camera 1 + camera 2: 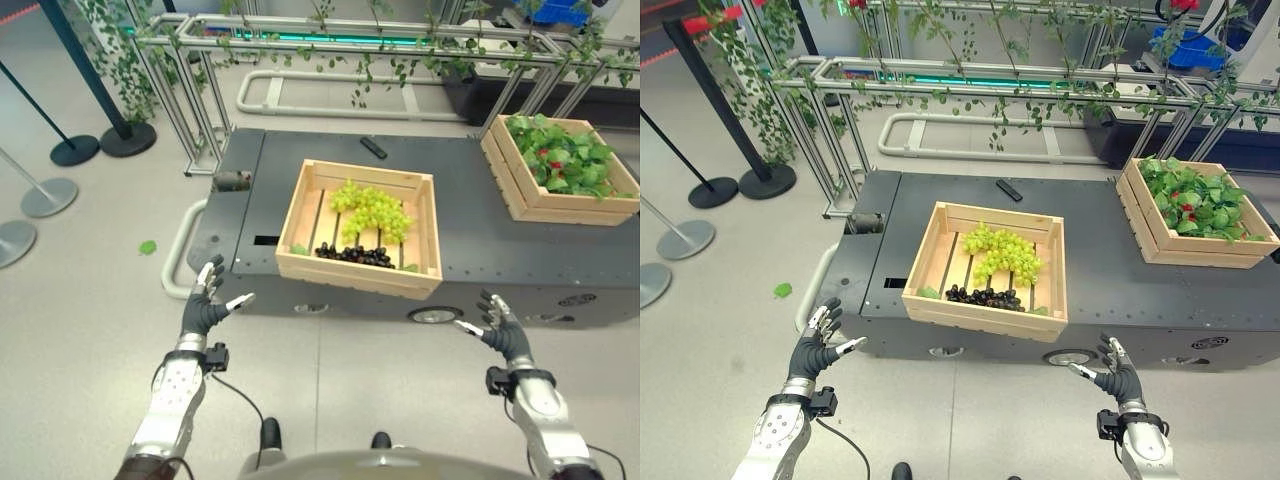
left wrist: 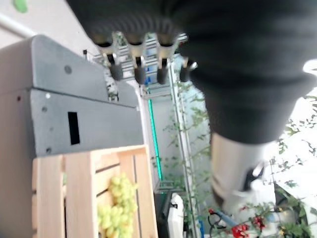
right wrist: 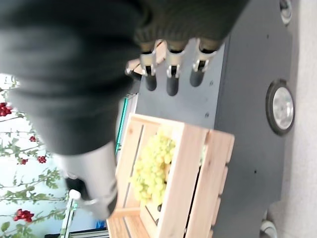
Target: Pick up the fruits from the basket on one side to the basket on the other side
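Two wooden crates stand on the dark grey worktop [image 1: 470, 225]. The near crate [image 1: 362, 230] sits at the front edge, its near corner slightly overhanging, and holds a bunch of green grapes [image 1: 372, 211] towards the middle with a cluster of dark grapes [image 1: 355, 255] against its front wall. The far crate [image 1: 555, 170] stands at the right rear corner of the worktop, well apart from the first, and is packed with green leaves and a few small red fruits [image 1: 549, 160] (their kind cannot be told). A small black remote-like object [image 1: 373, 148] lies on the worktop behind the near crate.

The left hand [image 1: 207, 305] hovers above the floor, short of the worktop's front left corner, fingers spread and straight, holding nothing. The right hand [image 1: 500, 330] hovers in front of the worktop to the right of the near crate, likewise released with fingers extended, touching nothing. One green leaf [image 1: 147, 247] lies on the floor to the left of the worktop.
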